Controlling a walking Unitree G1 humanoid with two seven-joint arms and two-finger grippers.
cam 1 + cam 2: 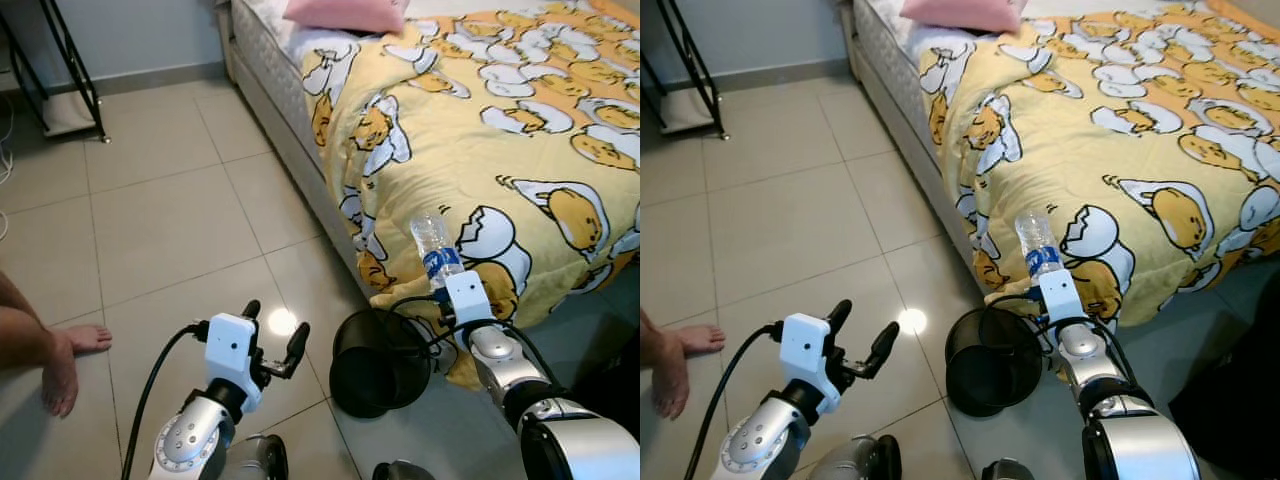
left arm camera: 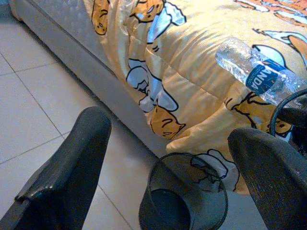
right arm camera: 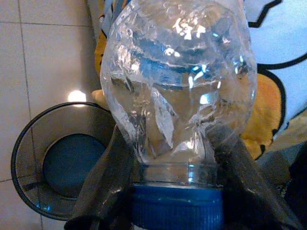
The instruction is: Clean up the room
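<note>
Right wrist view gives us the key relation: the plastic water bottle (image 3: pixel 175 91) is pinched at its blue-capped end between the fingers of our right gripper (image 1: pixel 447 283), and the black mesh wastebasket (image 3: pixel 57 163) sits open-mouthed below and off to one side of it. From the head cameras we see the bottle held aslant, cap end in the grip, its base pointing forward and down away from the fingers, just above and on the bed side of the wastebasket's rim (image 1: pixel 352 328). We judge the coming move a short carry toward the basket's mouth, and our right arm is plainly the nearer. Our left gripper (image 1: pixel 272 340) hovers with fingers spread and empty on the basket's far side from the bed. The bottle's blue label (image 2: pixel 261 79) carries white letters, but they are cut off and we cannot read a brand.
</note>
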